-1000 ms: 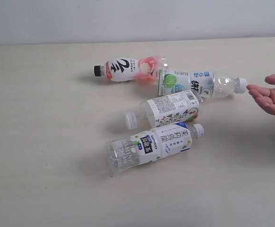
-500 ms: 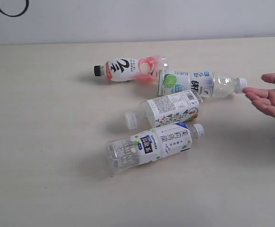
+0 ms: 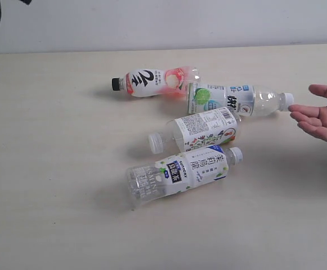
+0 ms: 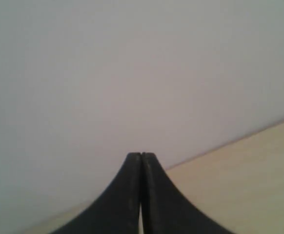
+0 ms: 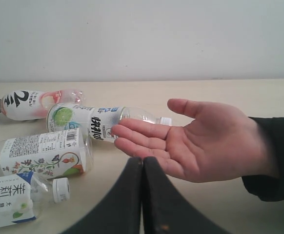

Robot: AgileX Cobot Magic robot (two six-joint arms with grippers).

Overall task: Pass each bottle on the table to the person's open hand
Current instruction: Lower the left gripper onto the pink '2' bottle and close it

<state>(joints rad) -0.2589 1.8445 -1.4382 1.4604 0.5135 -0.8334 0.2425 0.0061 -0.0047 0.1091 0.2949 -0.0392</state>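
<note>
While bottles (image 3: 177, 171) lie on the table (image 3: 51, 169) | left pincer (image 4: 141, 157) fully closed (empty) | right pincer (image 5: 142, 161) same

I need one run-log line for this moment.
stage: nothing picked yet | bottles: four lying on table | open hand: empty, palm up | left gripper: fingers shut, empty | right gripper: fingers shut, empty

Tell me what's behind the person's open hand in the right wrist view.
The lime-label bottle lies on the table behind the open hand. Its white cap peeks above the fingers, which cover part of its clear neck end.
</note>
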